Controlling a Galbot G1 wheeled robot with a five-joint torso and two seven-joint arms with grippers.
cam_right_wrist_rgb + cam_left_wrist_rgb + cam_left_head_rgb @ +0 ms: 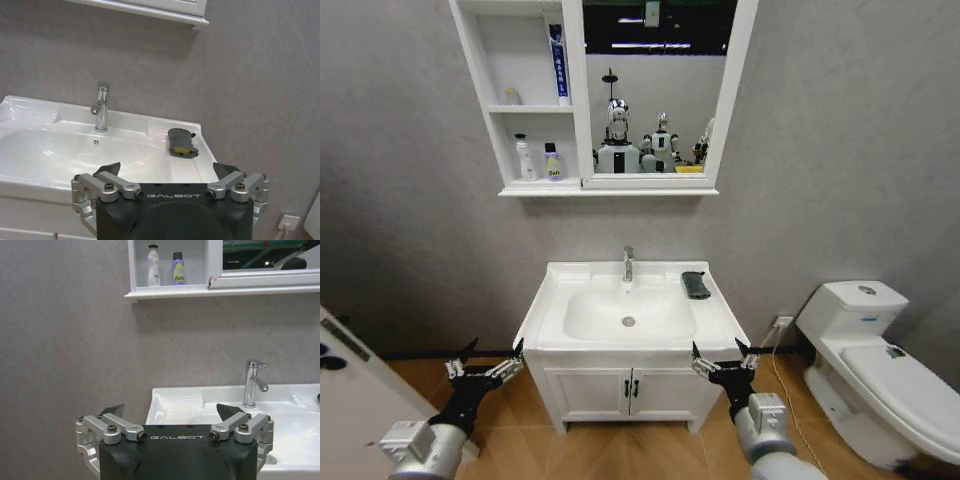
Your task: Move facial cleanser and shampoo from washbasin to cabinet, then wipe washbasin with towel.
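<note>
The washbasin [715, 310] is seen from above with its bowl and rim bare of bottles, the chrome faucet [628, 264] standing at the back centre. A white bottle [525, 158] and a purple bottle [552, 161] are lined up side by side on the lowest shelf of the cabinet [480, 80], beside its mirror panel [660, 90]; these are judged to be the facial cleanser and shampoo, which would put the first half of the task behind. A blue tube [557, 62] and a small pale object [511, 96] are kept on the shelf above.

The towel [696, 285], a small dark folded cloth, is left on the basin's rim to the right of the faucet, with a yellow patch showing at its fold in the right wrist view [181, 143]. It lies on the right arm's side, so that arm is judged the likelier one for the wipe.

The left tool [492, 362] is held released, fingers spread wide, low and just off the basin's front left corner. The right tool [722, 358] is likewise held released, fingers apart and grasping nothing, just off the front right corner, well apart from the towel. Both are poised above rim height, in front of the low vanity [630, 395]. A toilet [880, 360] stands to the right.
</note>
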